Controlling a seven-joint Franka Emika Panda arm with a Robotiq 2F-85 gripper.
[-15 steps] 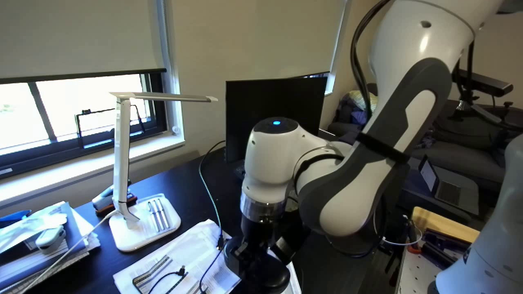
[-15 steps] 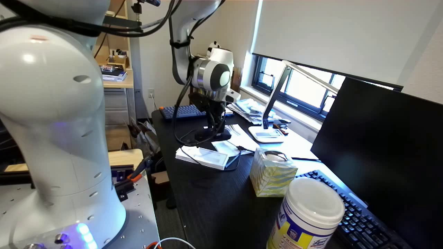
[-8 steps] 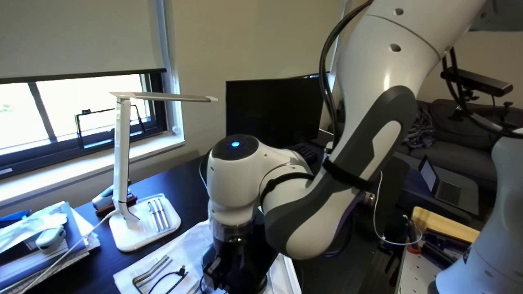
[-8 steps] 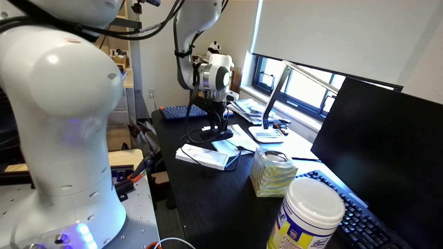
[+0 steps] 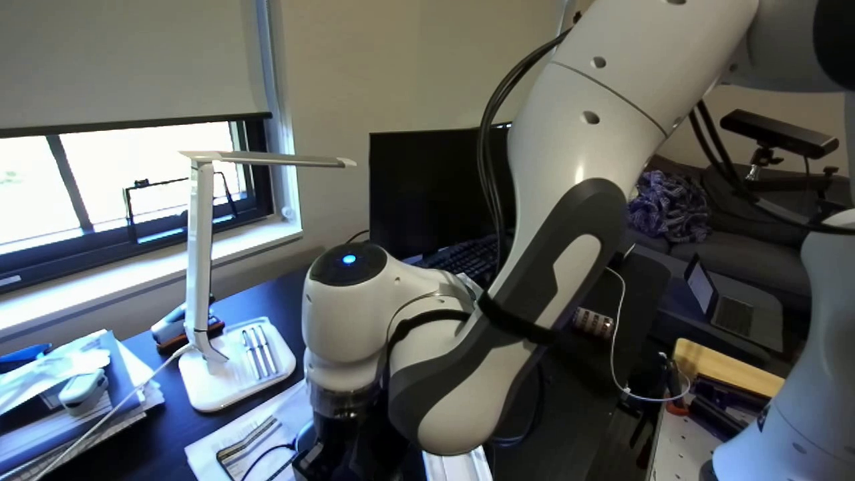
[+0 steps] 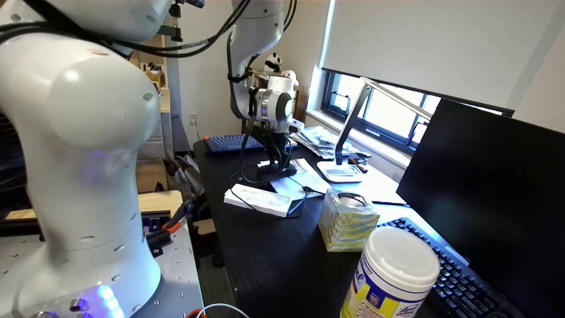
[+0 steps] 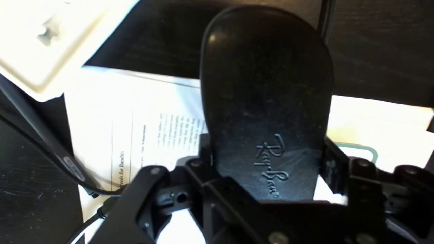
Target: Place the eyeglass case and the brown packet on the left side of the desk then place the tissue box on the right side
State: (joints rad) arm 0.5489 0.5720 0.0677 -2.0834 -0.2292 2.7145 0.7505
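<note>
The eyeglass case [image 7: 264, 91] is held by its 2 long edges in the gripper [image 7: 268, 154]. In an exterior view, it is left of the lamp [image 6: 339, 172]; the tissue box [image 6: 347, 225] stands in front of that lamp, the monitor [image 6: 481, 194] to the lamp's right.

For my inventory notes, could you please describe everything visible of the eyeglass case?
The eyeglass case is black and oblong, with a rounded outer end and "Ray-Ban" lettering; its smooth shell resembles leather or plastic. The tool clasps both sides, hiding the near end. The case looks roughly level over printed papers, contact unclear.
</note>
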